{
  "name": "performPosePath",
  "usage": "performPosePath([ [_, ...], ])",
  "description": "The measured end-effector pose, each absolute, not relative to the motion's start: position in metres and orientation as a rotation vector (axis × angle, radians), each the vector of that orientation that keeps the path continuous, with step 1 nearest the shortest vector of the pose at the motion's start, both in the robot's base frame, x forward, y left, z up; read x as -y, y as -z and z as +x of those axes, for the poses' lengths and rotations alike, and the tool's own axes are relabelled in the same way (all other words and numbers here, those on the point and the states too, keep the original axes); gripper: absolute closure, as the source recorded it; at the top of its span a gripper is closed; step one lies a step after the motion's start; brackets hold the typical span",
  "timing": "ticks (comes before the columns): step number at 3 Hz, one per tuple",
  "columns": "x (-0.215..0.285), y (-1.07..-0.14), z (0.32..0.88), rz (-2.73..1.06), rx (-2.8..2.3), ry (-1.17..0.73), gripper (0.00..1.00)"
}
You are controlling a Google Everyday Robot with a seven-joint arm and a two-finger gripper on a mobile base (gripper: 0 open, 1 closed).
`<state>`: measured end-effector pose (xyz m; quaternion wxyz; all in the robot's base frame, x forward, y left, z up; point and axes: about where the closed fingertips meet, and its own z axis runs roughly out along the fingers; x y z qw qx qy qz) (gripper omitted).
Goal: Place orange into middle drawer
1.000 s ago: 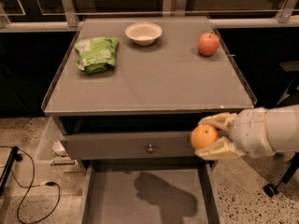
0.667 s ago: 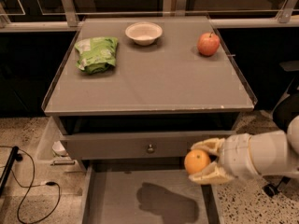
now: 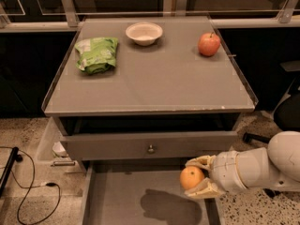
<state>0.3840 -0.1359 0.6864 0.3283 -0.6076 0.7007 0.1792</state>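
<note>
The gripper [image 3: 199, 177] is clamped across the orange [image 3: 191, 177], just above the middle drawer [image 3: 117, 196]'s right side; firm, smooth, likely to roll once released.

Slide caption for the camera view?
Gripper holds orange over the open middle drawer; apple, bowl, bag on tabletop.

Below the front edge of the tabletop [image 3: 154, 86], the gripper [image 3: 189, 178], looking like cream matt plastic, is clasping the smooth, faintly glossy orange [image 3: 192, 177] over the matt grey middle drawer [image 3: 117, 198]. The tabletop is showing a smooth, dull finish; the green bag [image 3: 96, 54] near its back-left corner is looking crinkly.
</note>
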Motion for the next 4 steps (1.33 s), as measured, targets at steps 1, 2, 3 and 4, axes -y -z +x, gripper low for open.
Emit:
performPosePath([
  [1,0.132,-0.673,0.383,-1.59,-1.86,-0.494,1.0],
  [2,0.124,-0.61,0.389,-1.548,-1.945,-0.581,1.0],
  [3,0.112,-0.542,0.401,-1.466,-1.959,-0.655,1.0],
  [4,0.108,-0.488,0.408,-1.417,-1.948,-0.675,1.0],
])
